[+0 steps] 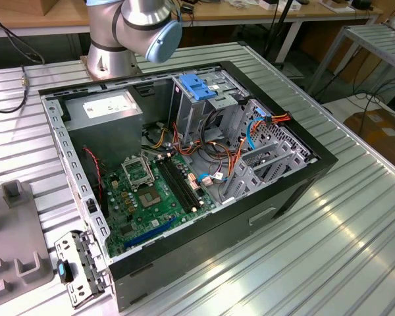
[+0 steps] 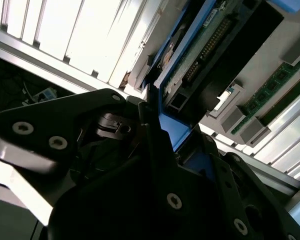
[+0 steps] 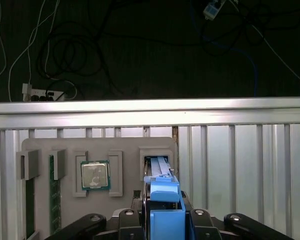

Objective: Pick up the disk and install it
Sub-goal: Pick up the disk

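Blue plastic rails mark the disk (image 3: 162,200) for you in the first wrist view. It stands on edge in the end slot of the grey holder tray (image 3: 40,145), next to the tray's pocket with the processor chip (image 3: 95,175). The gripper (image 3: 162,217) straddles it, and the jaws look pressed in on its two flanks, so you can count the grasp as made. I can't tell for sure whether the drive has risen out of the tray at all, because its far end seems to sit inside the slot's frame. The second wrist view agrees: the drive's green circuit board shows, with one blue rail running down into the black gripper body. None of the installing is done. The open computer case (image 1: 296,184) stands just beside the tray on the ribbed metal table (image 1: 355,217). Its drive cage carries a bare blue bracket (image 1: 197,87) and no drive that I can see. By my reading you are at the pick: hold taken, with the lift clear of the tray, the carry and the seating in the case all left.
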